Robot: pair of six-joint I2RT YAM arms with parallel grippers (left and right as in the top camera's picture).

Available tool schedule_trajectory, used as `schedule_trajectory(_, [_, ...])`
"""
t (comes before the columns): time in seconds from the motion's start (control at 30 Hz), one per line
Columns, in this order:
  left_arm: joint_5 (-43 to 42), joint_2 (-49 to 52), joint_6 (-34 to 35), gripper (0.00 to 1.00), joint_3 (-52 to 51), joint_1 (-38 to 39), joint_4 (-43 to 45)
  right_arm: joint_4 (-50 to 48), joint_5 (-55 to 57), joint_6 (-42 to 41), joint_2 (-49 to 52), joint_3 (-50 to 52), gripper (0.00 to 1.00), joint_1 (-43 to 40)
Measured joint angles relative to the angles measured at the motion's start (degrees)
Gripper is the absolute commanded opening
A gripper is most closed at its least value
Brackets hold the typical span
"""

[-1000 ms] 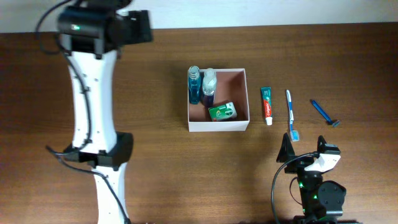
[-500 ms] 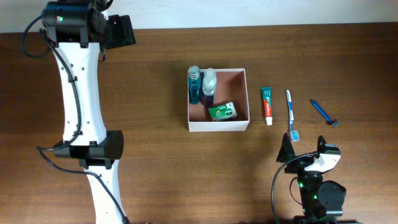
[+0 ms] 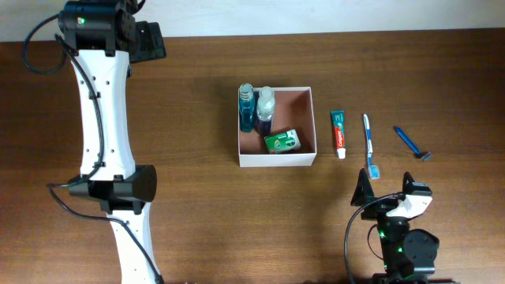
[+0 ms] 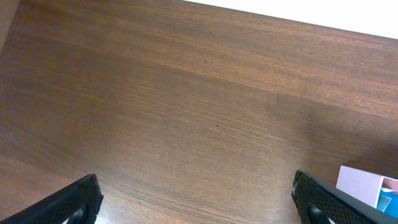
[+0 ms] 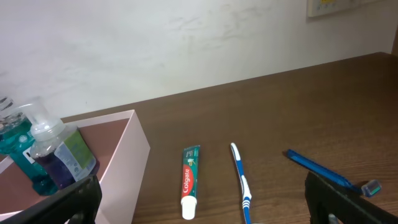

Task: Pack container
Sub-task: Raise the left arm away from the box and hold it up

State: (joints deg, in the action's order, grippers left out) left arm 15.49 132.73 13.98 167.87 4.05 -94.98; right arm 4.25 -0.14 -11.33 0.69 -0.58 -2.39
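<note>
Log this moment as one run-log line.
left gripper: open, empty | right gripper: open, empty | container: blue bottle, pump bottle, green box inside | on table right of it: toothpaste, toothbrush, razor

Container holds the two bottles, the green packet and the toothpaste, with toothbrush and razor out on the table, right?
No. The toothpaste is not in the container; the overhead view shows it on the table beside it. The blue bottle, clear bottle, green packet, toothbrush and razor are as you said.
</note>
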Motion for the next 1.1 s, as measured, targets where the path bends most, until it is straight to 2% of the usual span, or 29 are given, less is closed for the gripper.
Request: schedule_trajectory(1.1, [-0.2, 0.0, 0.0, 0.99, 0.0, 0.0, 0.0, -0.1, -0.7, -1.1, 0.0, 0.0, 0.99, 0.0])
